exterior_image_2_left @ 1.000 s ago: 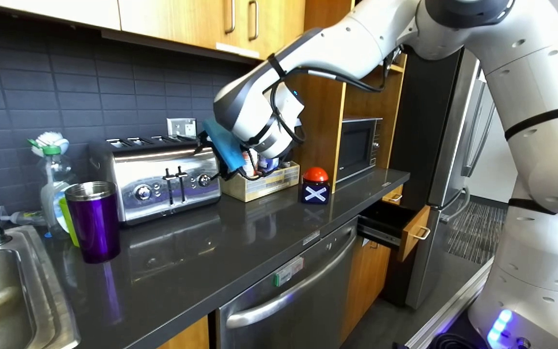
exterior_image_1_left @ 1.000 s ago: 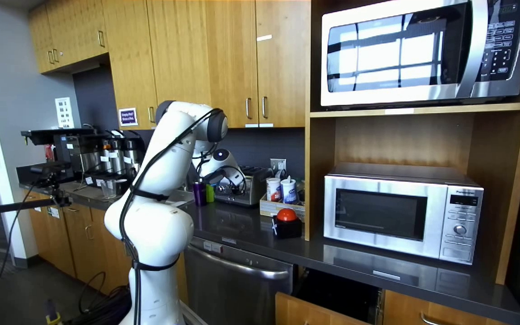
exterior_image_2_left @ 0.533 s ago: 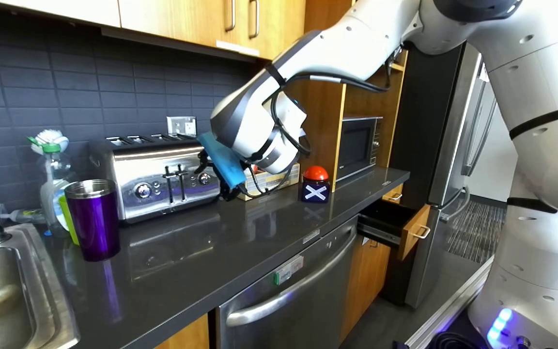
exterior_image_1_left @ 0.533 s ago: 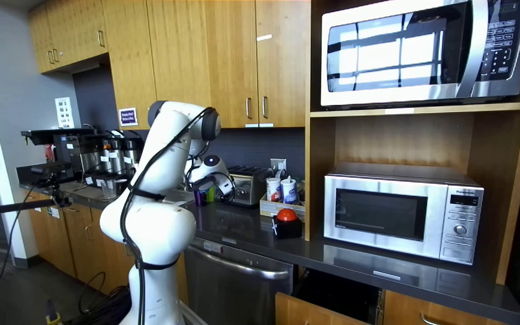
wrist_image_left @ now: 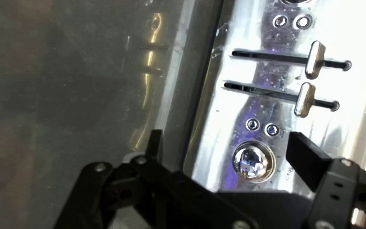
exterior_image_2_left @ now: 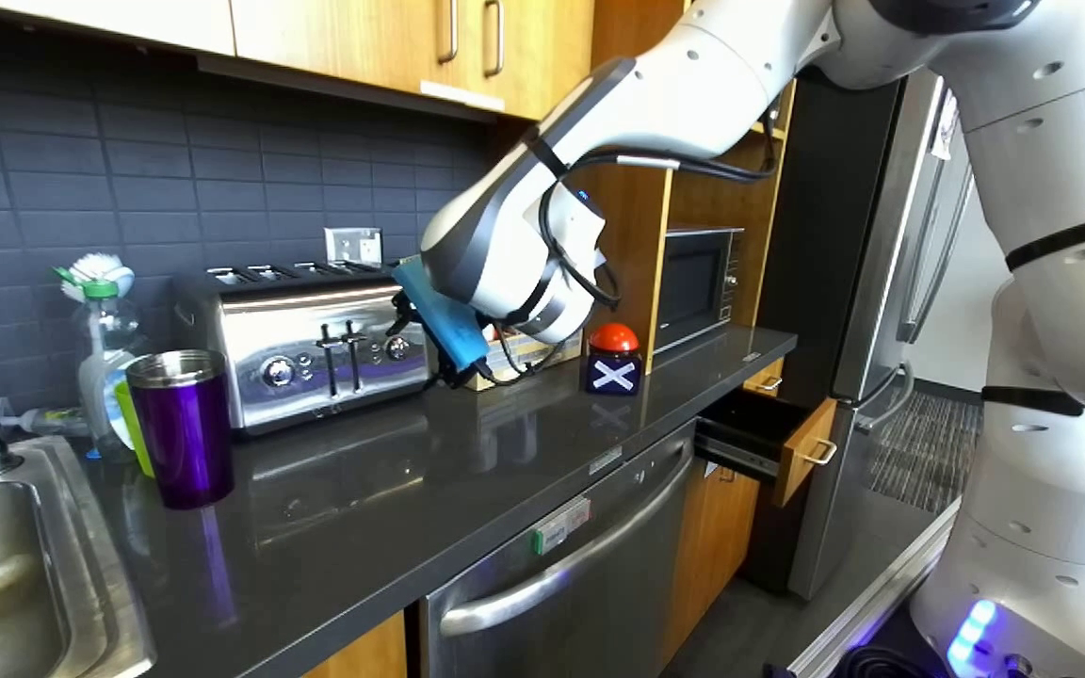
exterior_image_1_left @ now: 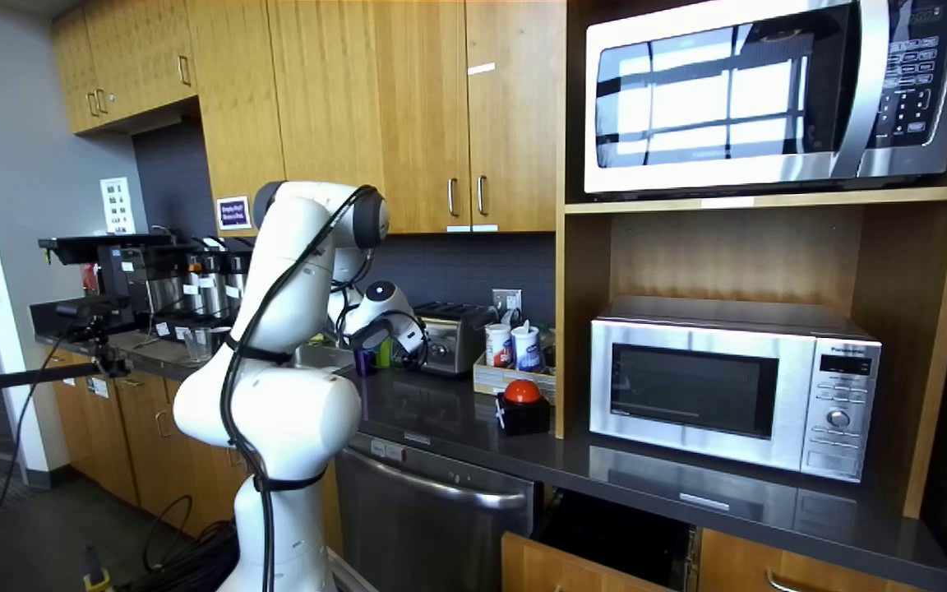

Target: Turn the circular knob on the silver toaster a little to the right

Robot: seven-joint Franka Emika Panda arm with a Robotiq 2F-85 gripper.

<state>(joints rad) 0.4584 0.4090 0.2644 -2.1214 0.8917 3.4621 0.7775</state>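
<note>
The silver toaster [exterior_image_2_left: 316, 306] stands on the dark counter against the tiled wall; it also shows in an exterior view [exterior_image_1_left: 459, 337] and fills the right of the wrist view [wrist_image_left: 265, 74]. Its round right-end knob [exterior_image_2_left: 397, 348] lies near my fingers; in the wrist view this knob [wrist_image_left: 253, 161] has shade numbers around it. A second knob [exterior_image_2_left: 278, 371] sits at the left end of the front. My gripper [wrist_image_left: 226, 140] is open and empty. Its fingers stand widely apart on either side of the knob, and no contact shows. In an exterior view the gripper [exterior_image_2_left: 420, 348] is partly hidden.
A purple tumbler [exterior_image_2_left: 181, 433] and a soap bottle [exterior_image_2_left: 105, 377] stand left of the toaster by the sink [exterior_image_2_left: 109, 584]. A box [exterior_image_1_left: 515, 380] with canisters and a red button [exterior_image_2_left: 614, 339] are to the right. A drawer [exterior_image_2_left: 801, 452] stands open.
My gripper has moved lower, down to the height of the right-end knob, and several centimetres horizontally. The arm's elbow has swung back. The toaster has not moved.
</note>
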